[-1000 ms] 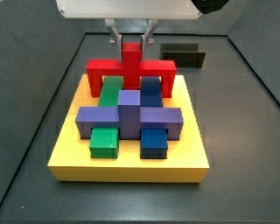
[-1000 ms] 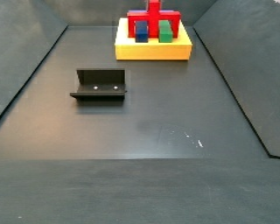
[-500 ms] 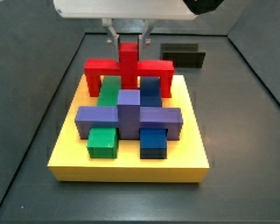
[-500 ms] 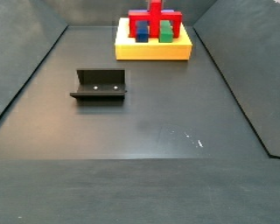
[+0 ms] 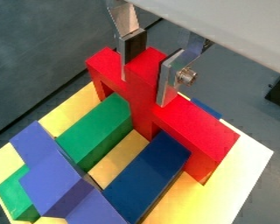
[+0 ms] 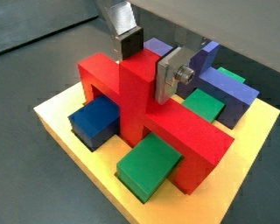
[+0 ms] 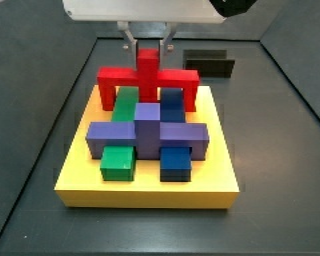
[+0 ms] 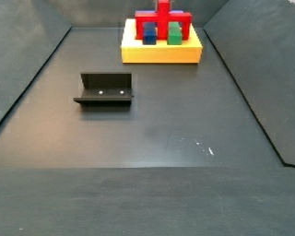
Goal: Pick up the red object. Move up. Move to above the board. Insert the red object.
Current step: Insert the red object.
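Observation:
The red object (image 7: 149, 78) stands at the far end of the yellow board (image 7: 149, 190), its bar across the green bar (image 5: 95, 136) and the blue bar (image 5: 149, 171) and its legs down at the board's surface. My gripper (image 5: 150, 74) is above it. The jaws are shut on the red upright stem, one dark pad on each side, in both wrist views. The purple block (image 7: 147, 130) sits in the middle of the board, in front of the red object. In a side view the board (image 8: 162, 53) and red object (image 8: 162, 18) show small at the far end of the floor.
The dark fixture (image 8: 104, 89) stands on the grey floor well apart from the board; it also shows behind the board (image 7: 210, 62). Grey walls enclose the floor on the sides.

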